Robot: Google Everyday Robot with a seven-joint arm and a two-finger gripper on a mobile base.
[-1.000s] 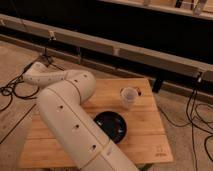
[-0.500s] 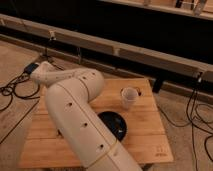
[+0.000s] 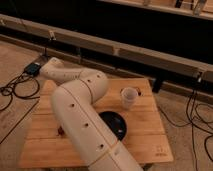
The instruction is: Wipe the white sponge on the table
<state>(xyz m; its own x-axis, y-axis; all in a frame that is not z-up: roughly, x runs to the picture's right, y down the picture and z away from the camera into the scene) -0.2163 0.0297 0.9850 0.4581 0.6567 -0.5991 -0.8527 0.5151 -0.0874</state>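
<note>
Behind the bulky arm that covers much of the table, your clenched gripper and the white sponge are both hidden, so, moving blind, you could sweep an elbow into the white cup or miss the sponge altogether.

Arm covers table's left, perhaps hiding the jaws; cup, black disc stand right.

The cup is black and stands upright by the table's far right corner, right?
No: the cup is white, not black, as the camera view shows. It does stand upright on the table by the far right corner. The gripper is hidden behind the arm at the table's far left.
</note>
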